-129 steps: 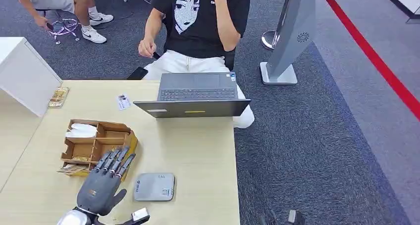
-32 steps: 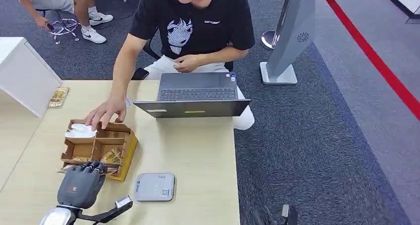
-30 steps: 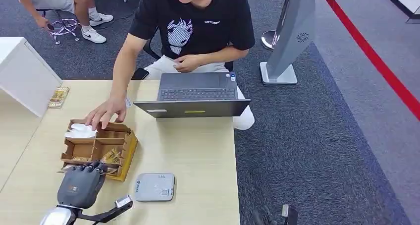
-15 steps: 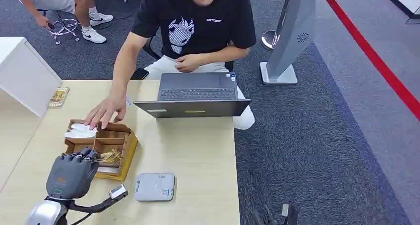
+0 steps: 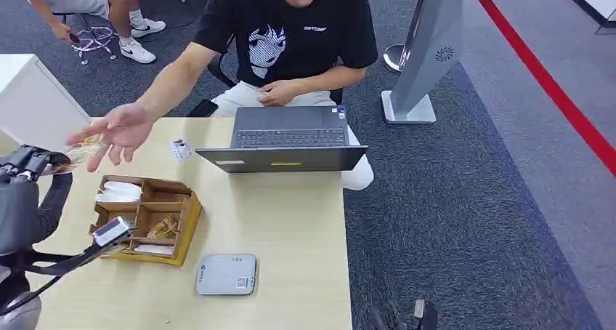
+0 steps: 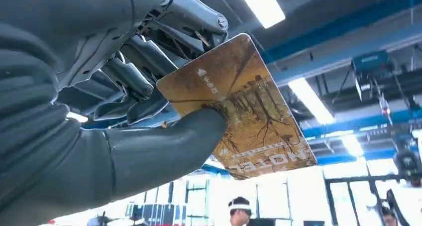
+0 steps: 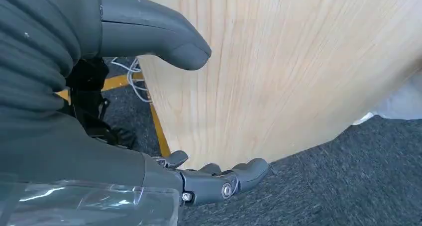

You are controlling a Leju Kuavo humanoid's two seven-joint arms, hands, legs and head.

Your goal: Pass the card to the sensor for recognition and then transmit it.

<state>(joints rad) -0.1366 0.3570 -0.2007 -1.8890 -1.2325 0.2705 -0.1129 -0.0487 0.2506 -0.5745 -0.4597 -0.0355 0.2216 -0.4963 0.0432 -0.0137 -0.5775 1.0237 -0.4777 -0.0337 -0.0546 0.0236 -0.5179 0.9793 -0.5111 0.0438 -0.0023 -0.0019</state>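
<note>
Item one, your card [image 6: 239, 111]: brown and gold, printed with bare trees and lettering, pinched between the thick thumb and the darker fingers [image 6: 144, 61] of the left robot hand [image 6: 114, 111]. In the head view you find that robot hand [image 5: 25, 177] raised at the left edge, above the tabletop [image 5: 290, 221], with a person's hand [image 5: 116, 132] spread open just beside it, palm up.

Item two, the sensor [image 5: 227, 274]: a flat grey square pad lying on the tabletop near its front edge, well apart from the card.

Item three, the wooden organiser [image 5: 149, 217], beside the sensor (more cards sit in its compartments).

Item four, a laptop [image 5: 287, 137], open, at the far edge.

Item five, the right robot hand [image 7: 149, 111]: hanging beside a pale wooden panel, thumb and fingers apart, holding nothing.
</note>
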